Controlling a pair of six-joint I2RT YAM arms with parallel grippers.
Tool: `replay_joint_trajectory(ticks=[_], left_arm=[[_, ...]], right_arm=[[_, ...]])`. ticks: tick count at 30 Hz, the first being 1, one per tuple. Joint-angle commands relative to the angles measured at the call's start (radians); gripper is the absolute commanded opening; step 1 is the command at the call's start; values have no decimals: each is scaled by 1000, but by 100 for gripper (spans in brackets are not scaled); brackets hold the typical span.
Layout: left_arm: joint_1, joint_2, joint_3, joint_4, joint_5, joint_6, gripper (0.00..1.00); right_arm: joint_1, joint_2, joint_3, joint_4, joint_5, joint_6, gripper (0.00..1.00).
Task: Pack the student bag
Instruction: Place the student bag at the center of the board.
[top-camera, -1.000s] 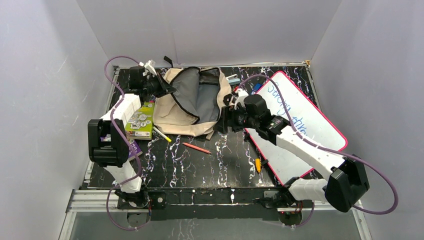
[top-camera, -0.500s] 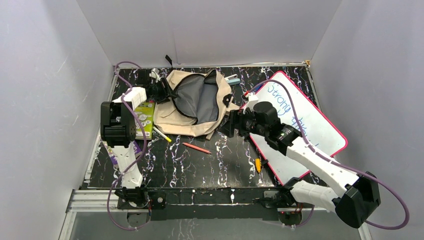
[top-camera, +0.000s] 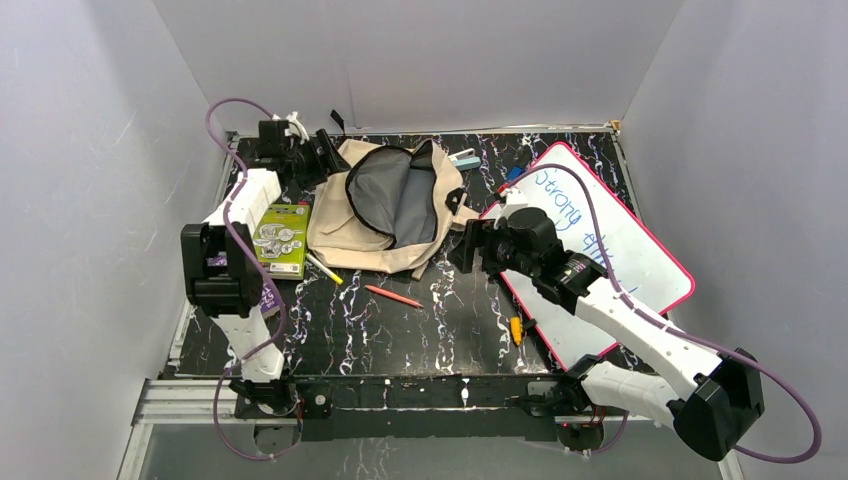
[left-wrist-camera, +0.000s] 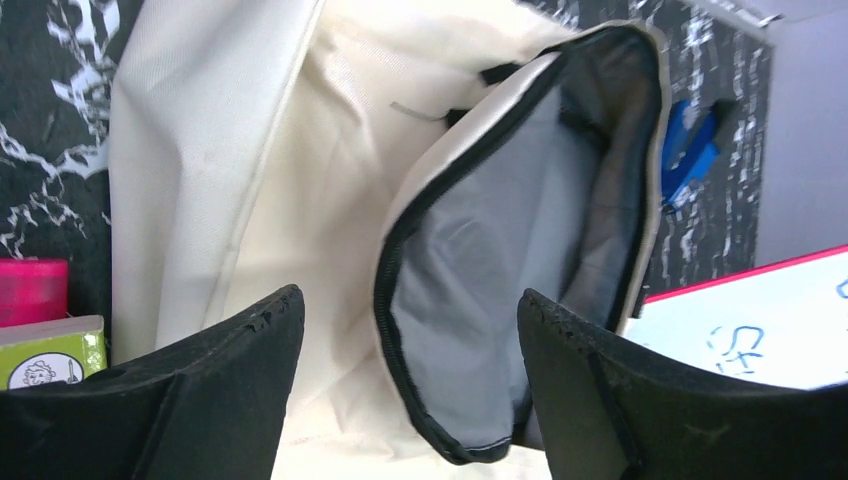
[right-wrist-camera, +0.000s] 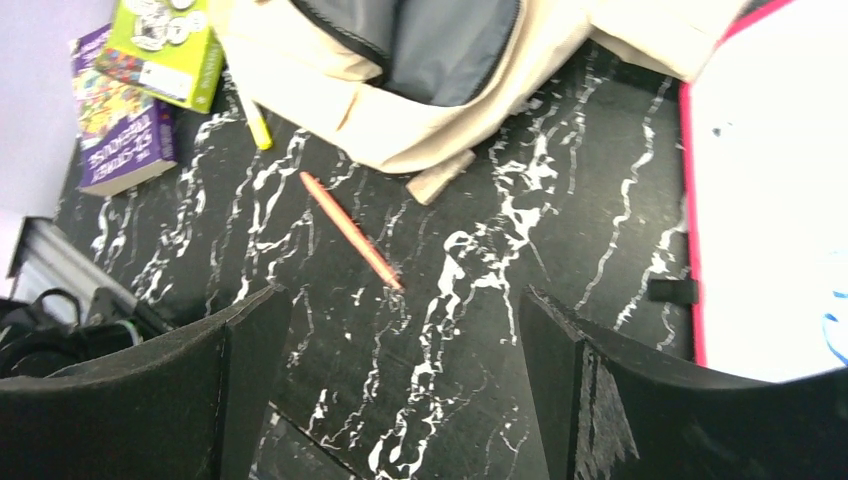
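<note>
Between left tool (top-camera: 320, 153) and right tool (top-camera: 462, 246), student bag (top-camera: 388, 200) lies unzipped; both tools spread, empty

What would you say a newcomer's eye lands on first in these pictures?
Most likely the cream student bag, lying unzipped at the back of the black marbled table with its grey lining gaping upward. Next comes the pink-framed whiteboard with blue writing, lying on the right side. The left gripper and right gripper flank the bag, both open and empty.
</note>
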Motion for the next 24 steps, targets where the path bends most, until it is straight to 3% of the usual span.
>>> replay_joint_trajectory(ticks=[1, 7, 17, 24], left_arm=[[1, -83, 55, -12, 3, 1, 75], [1, -173, 25, -23, -18, -6, 75], [21, -518, -202, -157, -345, 12, 81], [55, -677, -370, -234, -382, -35, 82]], right_arm=[[4, -7, 57, -35, 135, 25, 93], [5, -25, 59, -34, 196, 57, 95], [4, -144, -20, 33, 272, 33, 99], [3, -177, -50, -6, 332, 44, 99]])
